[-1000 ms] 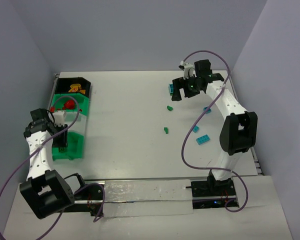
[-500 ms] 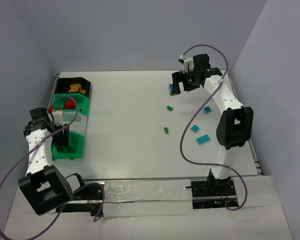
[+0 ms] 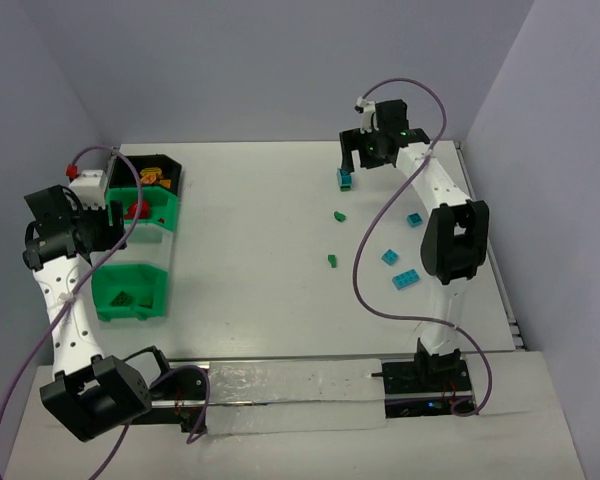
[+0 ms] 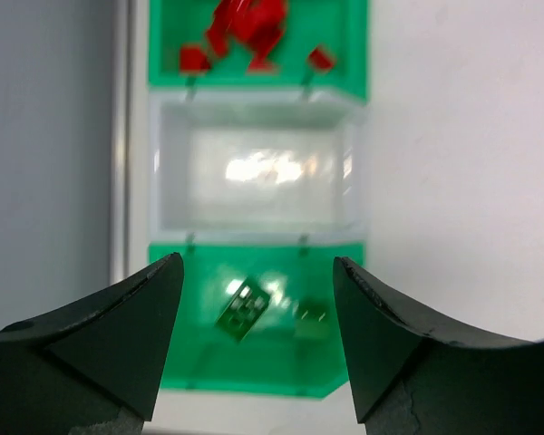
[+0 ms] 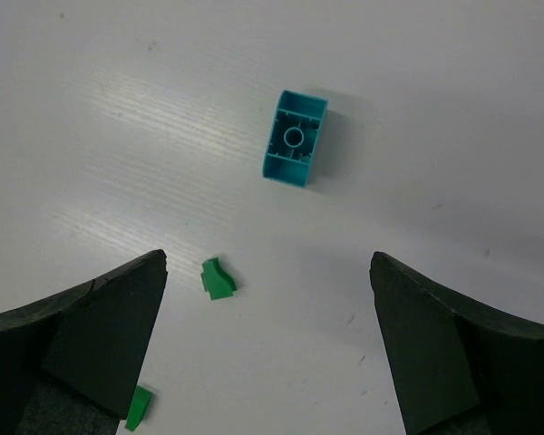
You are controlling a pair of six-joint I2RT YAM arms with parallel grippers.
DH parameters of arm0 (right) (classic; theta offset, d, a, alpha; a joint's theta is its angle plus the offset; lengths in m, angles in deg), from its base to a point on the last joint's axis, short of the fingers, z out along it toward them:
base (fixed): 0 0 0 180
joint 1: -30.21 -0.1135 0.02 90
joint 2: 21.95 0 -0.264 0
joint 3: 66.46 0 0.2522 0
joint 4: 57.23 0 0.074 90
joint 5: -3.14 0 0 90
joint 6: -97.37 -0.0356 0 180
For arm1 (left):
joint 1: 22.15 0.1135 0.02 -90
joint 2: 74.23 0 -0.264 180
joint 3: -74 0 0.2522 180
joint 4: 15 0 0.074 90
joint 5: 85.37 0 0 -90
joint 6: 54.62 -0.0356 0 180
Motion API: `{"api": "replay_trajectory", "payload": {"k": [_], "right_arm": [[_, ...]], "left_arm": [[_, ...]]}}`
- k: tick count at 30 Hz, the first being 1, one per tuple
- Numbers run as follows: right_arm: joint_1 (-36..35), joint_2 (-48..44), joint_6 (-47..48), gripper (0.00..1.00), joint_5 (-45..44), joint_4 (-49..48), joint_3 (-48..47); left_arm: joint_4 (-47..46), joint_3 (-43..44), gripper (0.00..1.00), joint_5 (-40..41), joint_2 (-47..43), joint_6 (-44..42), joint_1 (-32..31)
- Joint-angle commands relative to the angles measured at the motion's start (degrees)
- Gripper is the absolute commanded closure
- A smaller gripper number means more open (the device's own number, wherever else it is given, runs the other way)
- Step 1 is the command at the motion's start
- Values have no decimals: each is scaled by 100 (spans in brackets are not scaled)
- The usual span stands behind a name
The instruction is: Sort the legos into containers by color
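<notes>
The left gripper [image 4: 257, 267] hangs empty, fingers spread, raised so the bins stay unobstructed. Beneath it, the nearest bright green plastic bin [image 4: 263, 362] holds two dark green bricks [image 4: 243, 310]. The translucent white bin [image 4: 163, 163] behind it looks empty. Beyond that, another green bin [image 4: 344, 54] holds red bricks [image 4: 249, 23], and the far black bin [image 3: 172, 168] holds orange bricks [image 3: 152, 177]. Farthest off, the right gripper [image 5: 267, 258], fingers wide apart, hovers over an upturned teal rectangular brick [image 5: 296, 138] loose on the white table [image 5: 435, 91], seemingly lined up for a pick.

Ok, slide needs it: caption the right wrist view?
Open right gripper over one teal brick and two small green bricks.
</notes>
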Motion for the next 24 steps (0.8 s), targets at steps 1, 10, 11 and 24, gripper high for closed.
{"api": "replay_trajectory", "payload": {"k": [1, 10, 11, 24], "right_arm": [[-271, 479, -175, 0, -881, -361, -512], [-334, 1546, -409, 3, -1083, -92, -1300], [-343, 1617, -408, 3, -1119, -67, -1344], [-463, 2291, -203, 28, -1779, -14, -2116]], "left_arm": [[-1032, 172, 24, -1188, 13, 773, -55], [-1768, 43, 25, -818, 266, 976, -910], [-1769, 43, 25, -748, 318, 993, -980], [-1915, -74, 25, -485, 613, 1203, -1413]]}}
